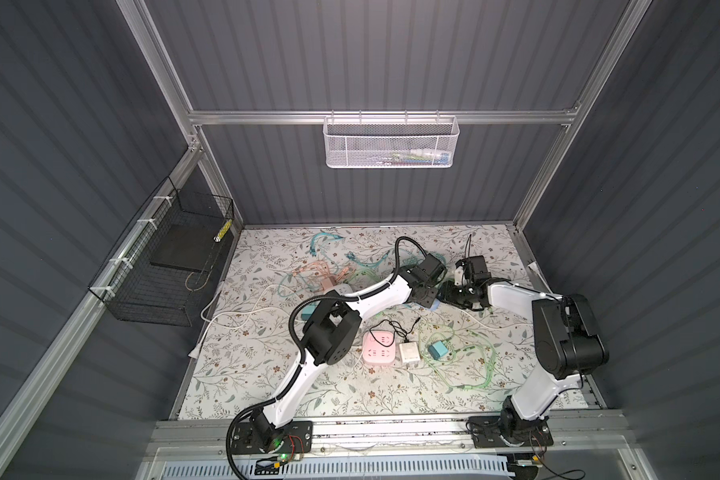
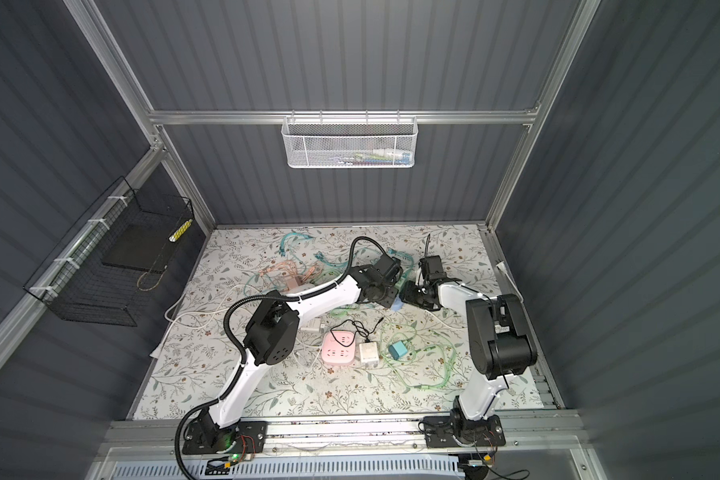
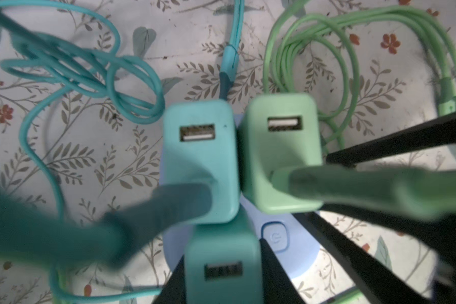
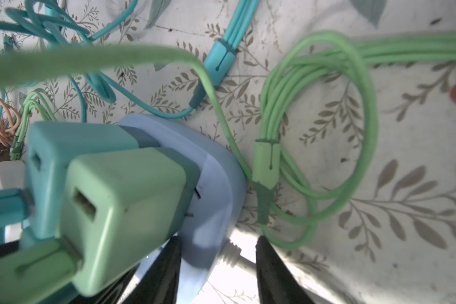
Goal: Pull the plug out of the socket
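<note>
Gripping teal plug (image 3: pixel 221 276) on blue socket (image 4: pixel 216 184), right of bench (image 1: pixel 246 374) centre.
Pinched by left tool (image 3: pixel 221 250), in left wrist view only; socket corner straddled by spread right tool (image 4: pixel 219 240), in right wrist view only.

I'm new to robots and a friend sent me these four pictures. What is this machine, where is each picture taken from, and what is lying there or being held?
Two white-and-black robot arms, the left arm and the right arm, are mounted at the edge of a flower-patterned table. The two wide pictures come from one camera overhead. The two close-ups come from cameras on the arms' wrists.

On the table lie coloured cables, a pink socket block and a white adapter. Where the arms meet sits a blue socket block with a green charger, a teal charger and a third charger plugged in.

The left gripper is closed on the third charger. The right gripper stands open astride the blue socket block's corner, with a gap beside one finger.
</note>
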Tool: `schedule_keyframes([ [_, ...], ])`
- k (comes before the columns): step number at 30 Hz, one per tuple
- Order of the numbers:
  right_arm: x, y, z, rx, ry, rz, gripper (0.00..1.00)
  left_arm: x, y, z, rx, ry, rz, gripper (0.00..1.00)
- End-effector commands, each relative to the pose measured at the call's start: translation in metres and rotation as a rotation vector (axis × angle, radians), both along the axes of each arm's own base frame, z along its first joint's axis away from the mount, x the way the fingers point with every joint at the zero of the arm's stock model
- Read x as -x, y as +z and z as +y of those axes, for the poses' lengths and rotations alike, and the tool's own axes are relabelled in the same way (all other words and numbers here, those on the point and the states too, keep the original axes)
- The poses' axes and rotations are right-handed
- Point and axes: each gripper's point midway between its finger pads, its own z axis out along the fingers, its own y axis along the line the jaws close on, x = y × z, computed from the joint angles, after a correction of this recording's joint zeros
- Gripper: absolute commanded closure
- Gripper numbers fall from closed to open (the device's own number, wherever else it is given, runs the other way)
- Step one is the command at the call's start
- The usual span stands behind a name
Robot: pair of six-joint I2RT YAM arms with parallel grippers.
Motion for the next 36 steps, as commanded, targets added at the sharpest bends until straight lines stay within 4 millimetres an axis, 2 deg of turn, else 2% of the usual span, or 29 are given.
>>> schedule_keyframes([
  [1,0.009,-0.012,-0.007,0.031,-0.02,0.049,0.53,0.008,-0.007,-0.003,-0.009,-0.013,0.035,0.66],
  [7,0.013,-0.018,-0.009,0.041,-0.031,0.075,0.54,0.006,0.006,-0.008,0.021,-0.023,0.016,0.83],
  [15,0.029,-0.032,-0.006,0.046,-0.037,0.109,0.62,0.007,0.025,-0.02,0.113,-0.021,0.019,0.98],
  [24,0.038,-0.036,-0.004,0.073,-0.032,0.125,0.68,-0.002,0.052,-0.03,0.237,0.069,-0.002,1.0],
  [30,0.04,-0.039,-0.002,0.093,-0.023,0.132,0.71,-0.009,0.071,-0.027,0.246,0.087,-0.057,1.0],
  [36,0.039,-0.039,-0.001,0.105,-0.016,0.132,0.72,-0.004,0.07,-0.033,0.216,0.031,-0.075,1.0],
])
